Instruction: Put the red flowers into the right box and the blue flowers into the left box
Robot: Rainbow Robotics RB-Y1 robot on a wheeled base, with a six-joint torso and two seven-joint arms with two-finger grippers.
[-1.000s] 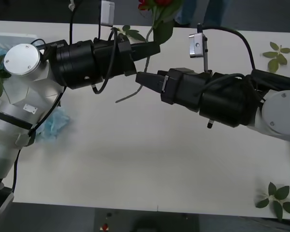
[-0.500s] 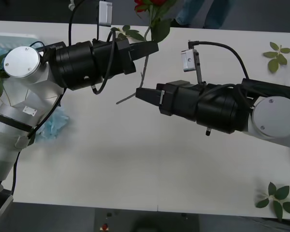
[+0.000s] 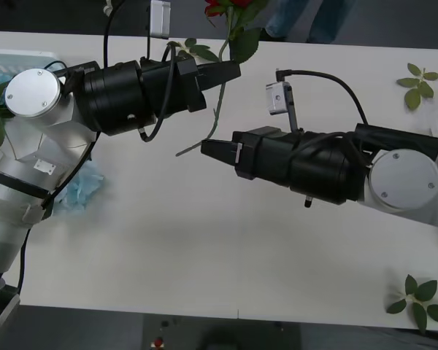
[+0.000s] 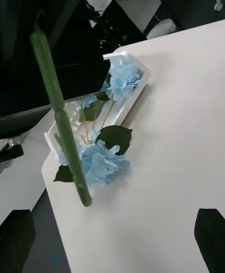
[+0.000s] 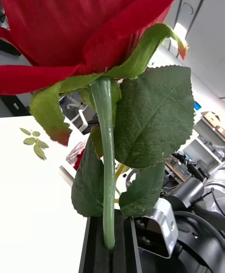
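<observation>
Left gripper (image 3: 233,71) is clenched on a red rose (image 5: 89,25), holding it by the green stem (image 5: 107,160) well above the white table (image 3: 204,248), toward the far edge. Left wrist view: stem runs straight up out of the closed black fingers (image 5: 96,247), broad green leaves (image 5: 154,114) just under the red bloom. Front view: bloom (image 3: 223,7) is cut off at the frame's upper edge, and the stem's lower end (image 3: 190,149) hangs down past the fingers and ends between the two grippers. Right gripper (image 3: 208,148) sits just beside that free stem end, pointing at the robot's left, mid-table; its two dark fingers stand apart at the corners of the right wrist view, released, nothing between them. Right wrist view: stem (image 4: 61,118) hangs in front of the camera, apart from the right fingers. Blue flowers: some lie in the left box (image 4: 140,74), a white tray at the table's left far corner, one pale blue head (image 4: 123,78) against its rim; another blue cluster (image 4: 101,163) with a dark leaf lies on the table just outside the tray, seen in the front view (image 3: 77,191) under the left arm. Loose green leaf sprigs lie on the table at the robot's right, one far (image 3: 417,82), one near (image 3: 422,299).
</observation>
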